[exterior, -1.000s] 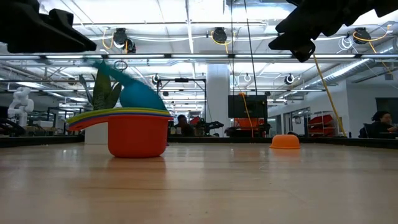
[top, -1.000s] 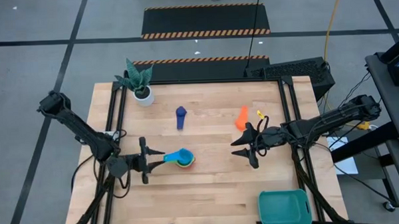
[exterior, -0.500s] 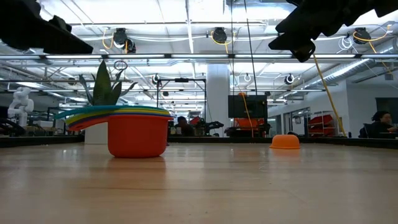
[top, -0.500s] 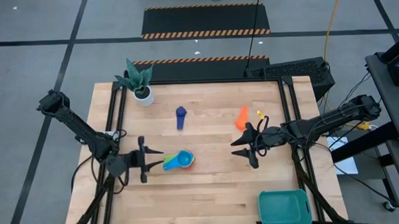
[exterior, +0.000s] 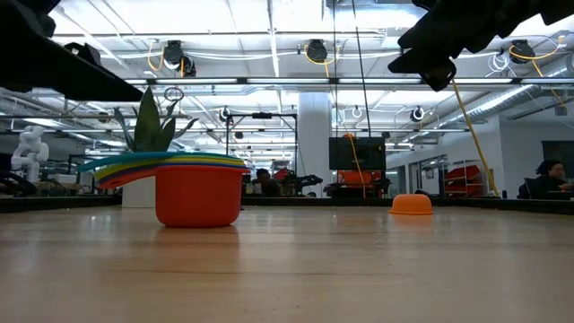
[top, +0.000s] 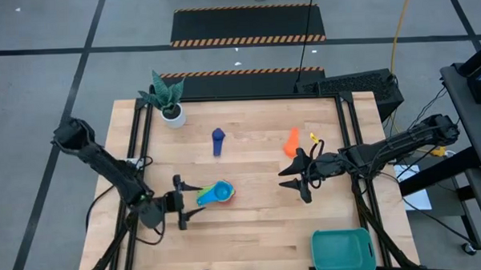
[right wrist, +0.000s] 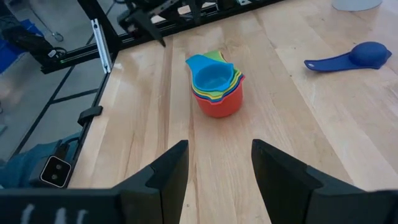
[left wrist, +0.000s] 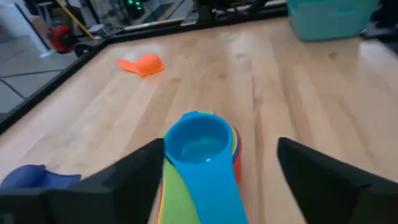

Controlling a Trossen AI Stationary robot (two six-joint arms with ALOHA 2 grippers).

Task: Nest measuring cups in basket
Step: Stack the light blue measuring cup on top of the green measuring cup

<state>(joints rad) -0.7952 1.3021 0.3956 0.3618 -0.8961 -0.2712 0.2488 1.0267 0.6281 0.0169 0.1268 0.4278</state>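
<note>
Okay, my left gripper (top: 181,212) hangs open just left of the nested stack (top: 218,193), light blue cup on top. Right gripper (top: 297,179) idles open, empty. Orange cup (top: 291,142) and navy cup (top: 217,140) remain loose; basket (top: 342,252) holds nothing.

Left tool (top: 181,212) open, right at stack (top: 216,193).

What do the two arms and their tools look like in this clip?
Both arms are dark, near black, built of slim jointed segments. The left tool and right tool each end in two flat, tapered black fingers. Black cables trail along the right arm, with a small yellow tag near its wrist.
</note>
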